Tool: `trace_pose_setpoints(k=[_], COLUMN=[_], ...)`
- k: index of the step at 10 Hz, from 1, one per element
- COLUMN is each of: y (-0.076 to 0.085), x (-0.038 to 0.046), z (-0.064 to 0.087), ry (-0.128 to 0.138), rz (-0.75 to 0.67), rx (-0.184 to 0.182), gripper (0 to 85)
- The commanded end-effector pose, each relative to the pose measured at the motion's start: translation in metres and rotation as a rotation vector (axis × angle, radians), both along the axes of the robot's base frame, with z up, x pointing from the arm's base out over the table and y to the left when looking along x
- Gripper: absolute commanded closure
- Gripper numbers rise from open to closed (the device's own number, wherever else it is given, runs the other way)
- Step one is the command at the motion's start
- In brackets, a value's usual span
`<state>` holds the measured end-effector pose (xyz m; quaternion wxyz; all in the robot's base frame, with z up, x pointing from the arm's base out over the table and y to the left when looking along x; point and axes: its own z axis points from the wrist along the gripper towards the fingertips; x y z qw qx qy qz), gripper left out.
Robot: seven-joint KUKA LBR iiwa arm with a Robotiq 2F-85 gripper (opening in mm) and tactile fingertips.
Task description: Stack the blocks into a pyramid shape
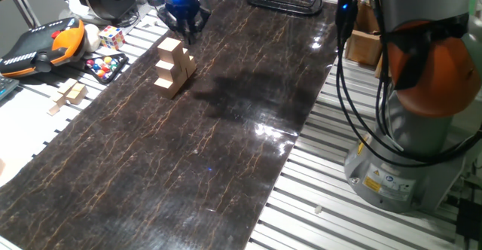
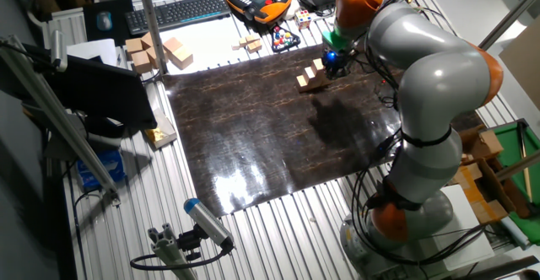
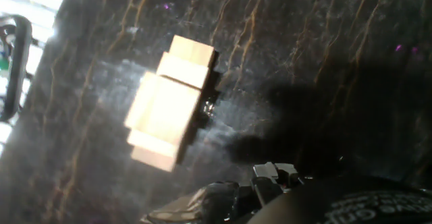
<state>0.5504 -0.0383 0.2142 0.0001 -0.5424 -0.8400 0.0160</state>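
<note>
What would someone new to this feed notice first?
Probably the stepped stack of wooden blocks standing on the dark marbled mat, toward its far end in the one fixed view. Next, the gripper with its blue light hanging just behind and above the stack; whether its jaws are open is unclear. Then the big grey and orange robot arm arching over the mat from the near edge in the other fixed view.
</note>
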Motion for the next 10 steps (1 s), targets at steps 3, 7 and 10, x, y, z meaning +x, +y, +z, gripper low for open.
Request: trace_pose_setpoints(k=[3,7,10], y=[0.0,0.0,0.0], x=[-0.0117,-0.0155,-0.0154], z=[0.003,0.004,0.004], ry=[0.01,0.022,0.024], rz=[0.627,0.771,0.823], rx=[0.009,0.033,0.038], gripper=[84.3,84.3,84.3])
